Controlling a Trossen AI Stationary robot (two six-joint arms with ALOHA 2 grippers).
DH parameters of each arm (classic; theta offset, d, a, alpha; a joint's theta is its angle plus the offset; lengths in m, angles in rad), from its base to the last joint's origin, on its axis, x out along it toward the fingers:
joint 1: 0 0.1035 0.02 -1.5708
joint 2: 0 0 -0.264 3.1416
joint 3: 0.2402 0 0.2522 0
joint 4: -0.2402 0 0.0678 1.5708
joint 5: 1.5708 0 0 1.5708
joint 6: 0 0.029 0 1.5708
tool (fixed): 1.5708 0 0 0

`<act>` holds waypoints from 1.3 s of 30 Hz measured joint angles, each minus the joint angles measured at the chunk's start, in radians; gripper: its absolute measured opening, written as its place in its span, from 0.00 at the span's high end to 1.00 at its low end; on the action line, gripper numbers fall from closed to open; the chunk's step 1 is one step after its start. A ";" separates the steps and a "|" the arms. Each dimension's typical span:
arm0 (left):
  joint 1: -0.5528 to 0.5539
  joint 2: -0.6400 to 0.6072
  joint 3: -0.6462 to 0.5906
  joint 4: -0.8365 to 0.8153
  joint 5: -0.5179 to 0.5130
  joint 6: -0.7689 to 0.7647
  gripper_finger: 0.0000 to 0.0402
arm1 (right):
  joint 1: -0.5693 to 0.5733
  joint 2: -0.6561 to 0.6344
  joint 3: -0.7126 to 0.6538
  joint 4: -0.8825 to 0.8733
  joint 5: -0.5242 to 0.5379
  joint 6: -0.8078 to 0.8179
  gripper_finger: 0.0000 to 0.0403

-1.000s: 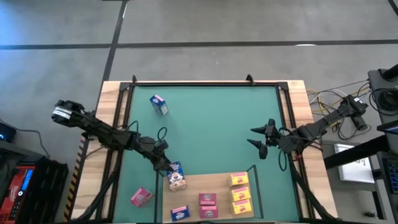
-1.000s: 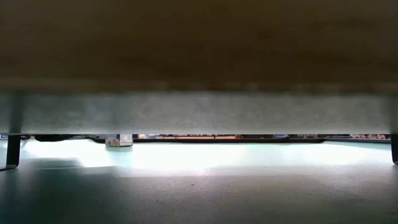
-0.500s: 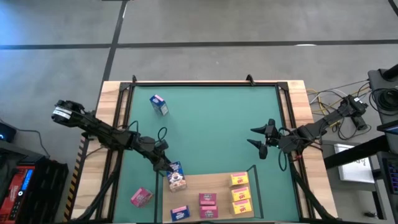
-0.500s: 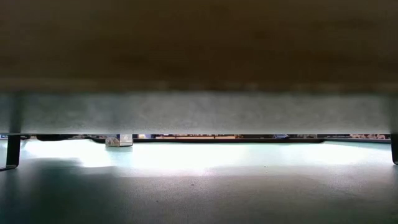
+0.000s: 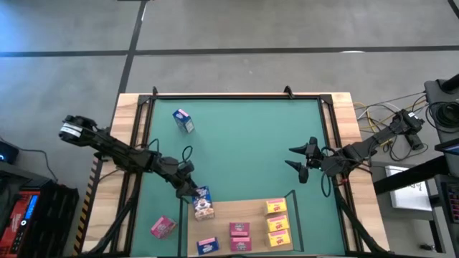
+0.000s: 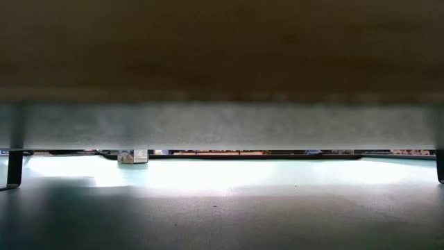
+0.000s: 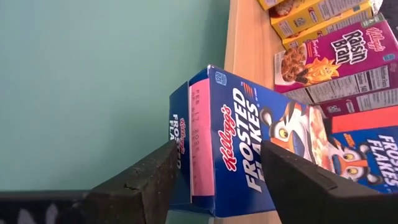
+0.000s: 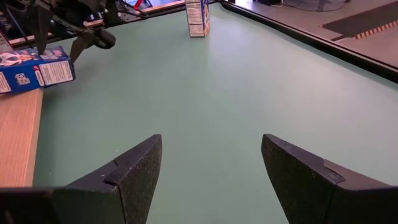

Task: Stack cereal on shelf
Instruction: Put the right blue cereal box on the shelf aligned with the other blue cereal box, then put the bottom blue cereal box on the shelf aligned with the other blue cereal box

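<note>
The shelf (image 5: 251, 215), a light-wood board with thin dark posts, lies at the green mat's near edge. On it are three yellow cereal boxes (image 5: 277, 222), two pink ones (image 5: 239, 230) and a blue one (image 5: 207, 246). Another blue cereal box (image 7: 249, 146) lies front face up at the board's far left corner, with my left gripper (image 5: 192, 192) shut on it. A pink box (image 5: 163, 227) lies on the mat left of the shelf. A blue box (image 5: 183, 120) stands upright at the far left. My right gripper (image 5: 295, 159) hangs open over the mat's right side, holding nothing. My left gripper has the blue box's end (image 7: 189, 155) between its two fingers, one finger (image 7: 149, 180) against the narrow side panel and the other (image 7: 292, 180) over the printed front face. The fingers come slanting down from the table's left. The box rests on the shelf's corner (image 5: 204, 208).
The green mat (image 5: 244, 143) has free room in its middle and far right. A raised dark frame (image 5: 237, 95) borders the mat. In the low view the shelf's underside (image 6: 222, 62) fills the upper picture, with its posts (image 6: 12, 170) at the sides.
</note>
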 joint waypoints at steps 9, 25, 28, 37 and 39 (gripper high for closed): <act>0.068 -0.039 0.000 -0.003 -0.047 0.172 0.48 | 0.000 0.000 0.000 0.000 0.000 0.000 0.34; 0.101 -0.154 -0.001 -0.073 -0.046 0.304 0.48 | 0.000 0.000 0.000 0.000 0.000 0.000 0.34; 0.101 -0.184 -0.001 -0.139 -0.046 0.305 0.48 | 0.000 0.000 0.000 0.000 0.000 0.000 0.34; 0.101 -0.206 -0.001 -0.320 -0.053 0.256 0.51 | 0.000 0.000 0.000 0.000 0.000 0.000 0.34; 0.101 -0.206 -0.001 -0.327 -0.076 0.239 0.52 | 0.000 0.000 0.000 0.000 0.000 0.000 0.34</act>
